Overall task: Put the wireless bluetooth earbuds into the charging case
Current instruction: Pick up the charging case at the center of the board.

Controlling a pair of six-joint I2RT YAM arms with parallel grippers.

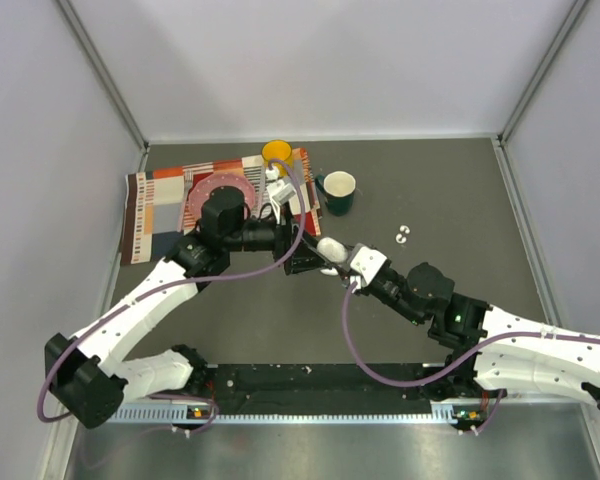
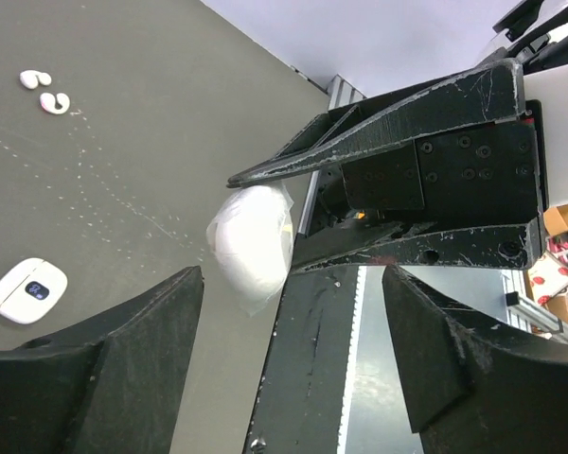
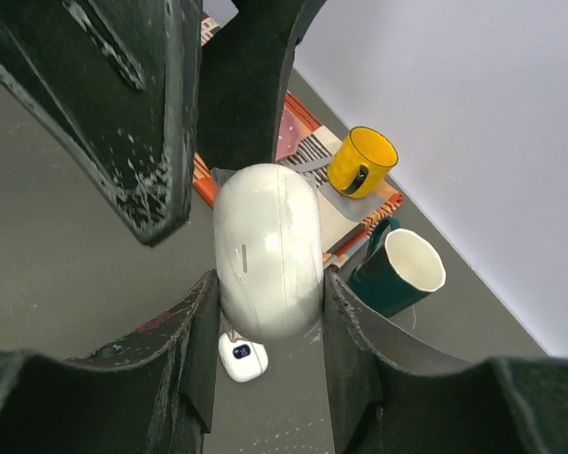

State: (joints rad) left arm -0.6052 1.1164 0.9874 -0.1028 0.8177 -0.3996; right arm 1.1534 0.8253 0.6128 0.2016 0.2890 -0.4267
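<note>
You had a dark grey table closed in by plain white walls. On its far left part lay a patterned cloth in striped and checked blocks of red, orange, cream and brown. A pink plate sat on that cloth, partly hidden from above. A yellow mug was at the cloth's far right corner. Just off the cloth's right edge, a dark green mug with a white inside stood on the bare table. A small white rounded device with a dark screen lay flat on the table.
</note>
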